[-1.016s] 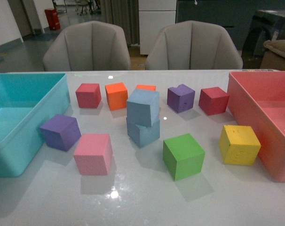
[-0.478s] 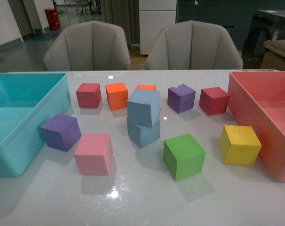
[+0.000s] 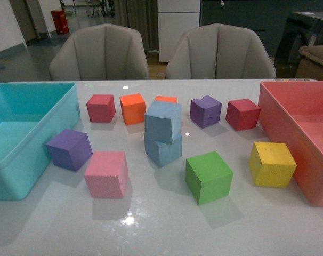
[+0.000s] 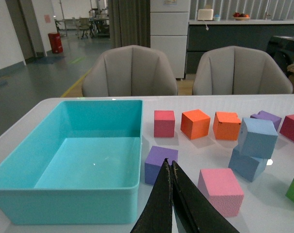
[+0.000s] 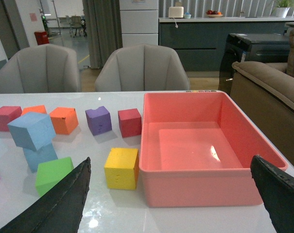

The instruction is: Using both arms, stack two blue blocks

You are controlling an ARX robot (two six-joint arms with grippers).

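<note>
Stack: upper blue block (image 3: 162,121) sits skewed on lower blue block (image 3: 162,149).
Left gripper (image 4: 171,167): closed, empty.
Right gripper (image 5: 171,182): spread wide.
Next: likely nothing; perhaps squaring up.

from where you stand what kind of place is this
Probably an office lounge or break area used as a test space: two grey upholstered armchairs face a glossy white table, a dark counter holding a toaster and fruit bowl lines the back wall, and a tan sofa sits alongside.
</note>
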